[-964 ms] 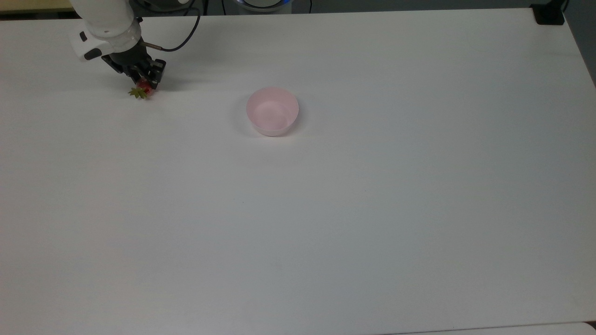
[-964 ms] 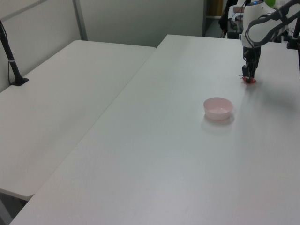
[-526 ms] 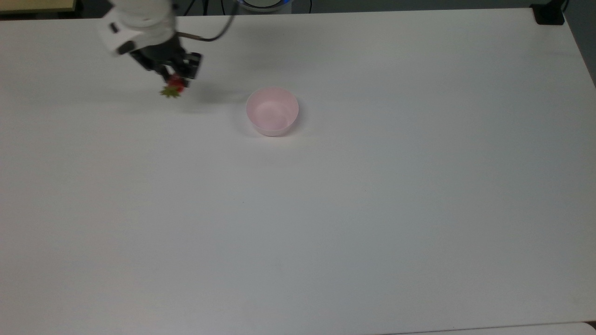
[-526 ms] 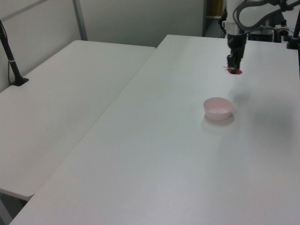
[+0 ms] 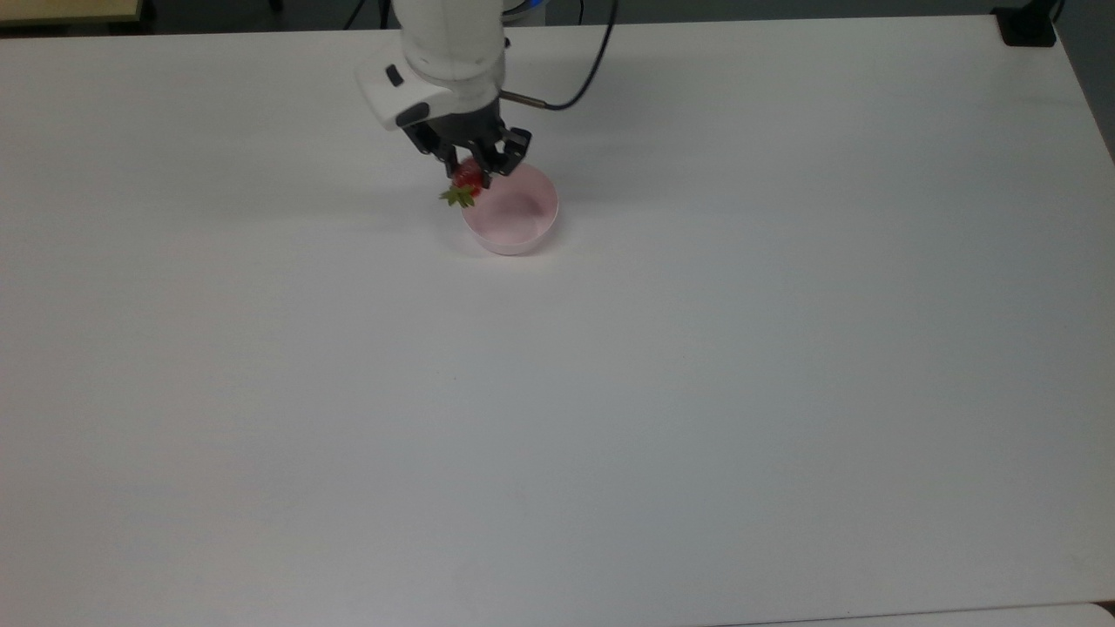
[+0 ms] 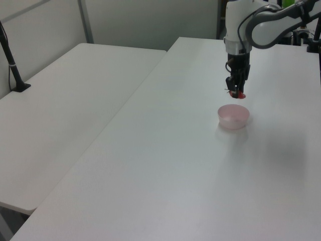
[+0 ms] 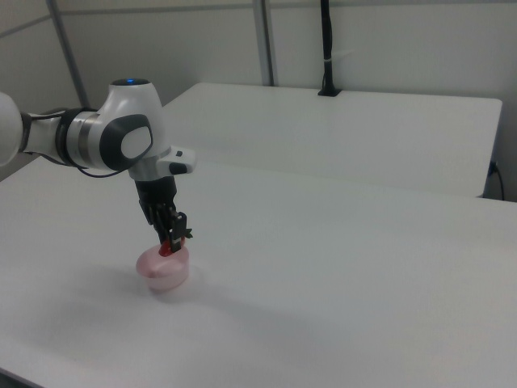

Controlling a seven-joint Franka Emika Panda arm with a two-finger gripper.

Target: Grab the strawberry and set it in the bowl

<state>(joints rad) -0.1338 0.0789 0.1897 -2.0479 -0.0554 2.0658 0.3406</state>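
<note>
Since a second ago we have carried the strawberry (image 5: 468,177) across the table (image 5: 610,392) from its far corner at the top view's ten o'clock, and the arm (image 5: 449,43) has swung with it, so that the fruit now hangs at the bowl (image 5: 514,218); the fingers (image 5: 471,173) are closed tight on the strawberry's red body, its green cap sticking out toward the top view's seven o'clock; in the top view the strawberry sits over the bowl's rim at about ten o'clock of the bowl's centre; in the left view the strawberry (image 6: 237,93) hangs clear above the bowl (image 6: 233,116), at its twelve o'clock, not touching it; in the right view the fingers (image 7: 170,240) point straight down and the strawberry (image 7: 166,247) is just over the bowl (image 7: 164,271); the bowl stands upright on the table.
</note>
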